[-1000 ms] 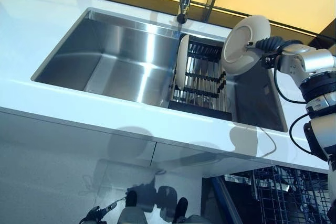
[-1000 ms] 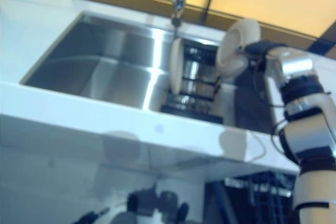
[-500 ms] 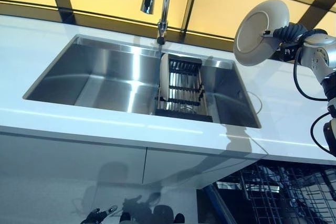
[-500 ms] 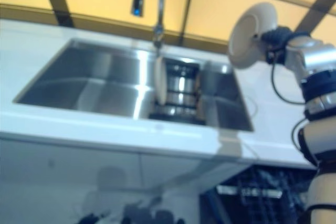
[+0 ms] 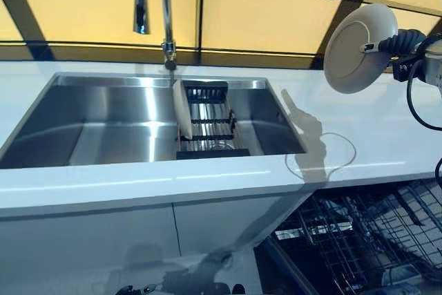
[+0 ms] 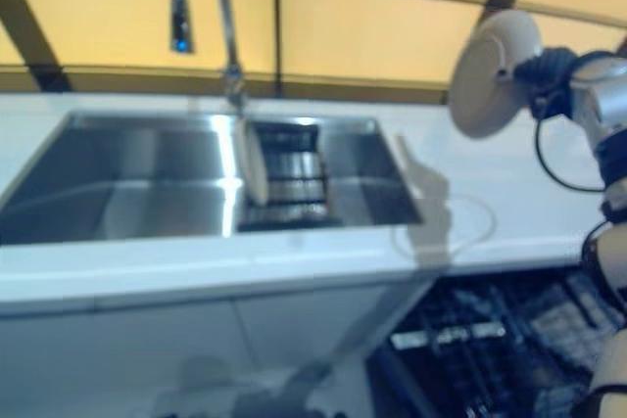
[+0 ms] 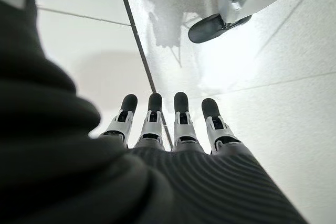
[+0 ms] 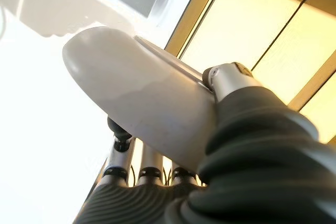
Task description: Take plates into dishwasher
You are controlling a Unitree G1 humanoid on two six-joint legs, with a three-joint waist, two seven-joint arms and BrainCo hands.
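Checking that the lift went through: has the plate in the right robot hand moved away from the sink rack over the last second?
Yes. The plate was just above the sink rack; now, held in the right robot hand, it is off to the right, above the counter.

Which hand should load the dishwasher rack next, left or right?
Right. The right hand already grips a white plate above the counter, near the open dishwasher rack. The left hand hangs empty by the floor.
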